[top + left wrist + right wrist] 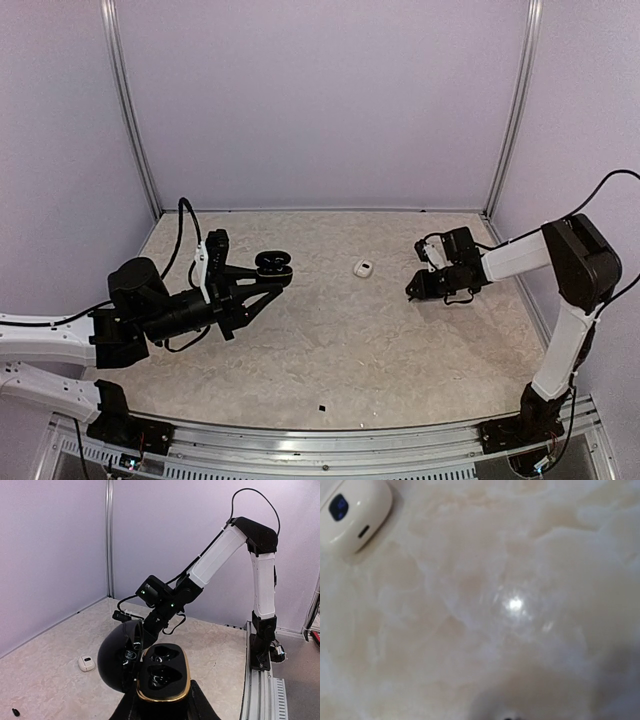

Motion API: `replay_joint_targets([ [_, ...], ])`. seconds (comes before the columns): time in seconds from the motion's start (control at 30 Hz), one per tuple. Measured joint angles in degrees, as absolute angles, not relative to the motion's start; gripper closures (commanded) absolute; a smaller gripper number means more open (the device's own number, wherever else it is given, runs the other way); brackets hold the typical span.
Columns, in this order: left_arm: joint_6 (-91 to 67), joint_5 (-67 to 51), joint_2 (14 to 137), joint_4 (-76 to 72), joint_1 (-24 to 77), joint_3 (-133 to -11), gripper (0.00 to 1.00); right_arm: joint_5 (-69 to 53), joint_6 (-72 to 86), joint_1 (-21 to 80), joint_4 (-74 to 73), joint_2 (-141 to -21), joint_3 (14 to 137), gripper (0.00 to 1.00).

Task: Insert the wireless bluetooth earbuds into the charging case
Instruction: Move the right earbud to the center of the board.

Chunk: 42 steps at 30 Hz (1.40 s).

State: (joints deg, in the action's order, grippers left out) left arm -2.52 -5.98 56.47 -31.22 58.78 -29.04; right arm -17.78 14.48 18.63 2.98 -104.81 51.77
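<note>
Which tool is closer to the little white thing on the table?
Right. The right tool sits just right of the white thing; the left tool holds the black case farther left.

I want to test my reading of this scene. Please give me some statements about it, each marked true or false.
1. The left tool holds the black charging case with its lid open. True.
2. The right tool grips the small white item. False: the item lies on the table, apart from that tool.
3. The charging case has a silver rim. False: its rim is gold.
4. A tiny black item lies on the table near the arm bases. True.
</note>
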Motion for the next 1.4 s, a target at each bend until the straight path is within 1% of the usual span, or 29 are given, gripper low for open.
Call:
replay_joint_targets([
  [0.2, -2.5, -6.0, 56.5, -31.2, 58.8, -29.0, 0.90, -17.6, 12.8, 19.9, 2.4, -106.1, 53.7, 0.80],
  [0.6, -2.5, -6.0, 56.3, -31.2, 58.8, -29.0, 0.90, -17.6, 8.4, 27.4, 1.2, -105.9, 53.8, 0.81],
  [0.73, -2.5, -6.0, 56.3, -31.2, 58.8, -29.0, 0.90, -19.1, 5.7, 32.7, 1.1, -105.6, 53.2, 0.82],
  [1.0, -2.5, -6.0, 56.3, -30.8, 58.8, -29.0, 0.90, -20.9, -1.1, 47.2, -1.6, -105.0, 53.2, 0.82],
  [1.17, -2.5, -6.2, 56.3, -30.7, 58.8, -29.0, 0.90, -20.0, -5.6, 52.6, -6.4, -103.4, 53.2, 0.81],
  [1.4, -2.3, -6.8, 56.4, -30.5, 58.8, -29.1, 0.90, -16.4, -10.5, 58.3, -13.6, -101.9, 53.9, 0.76],
])
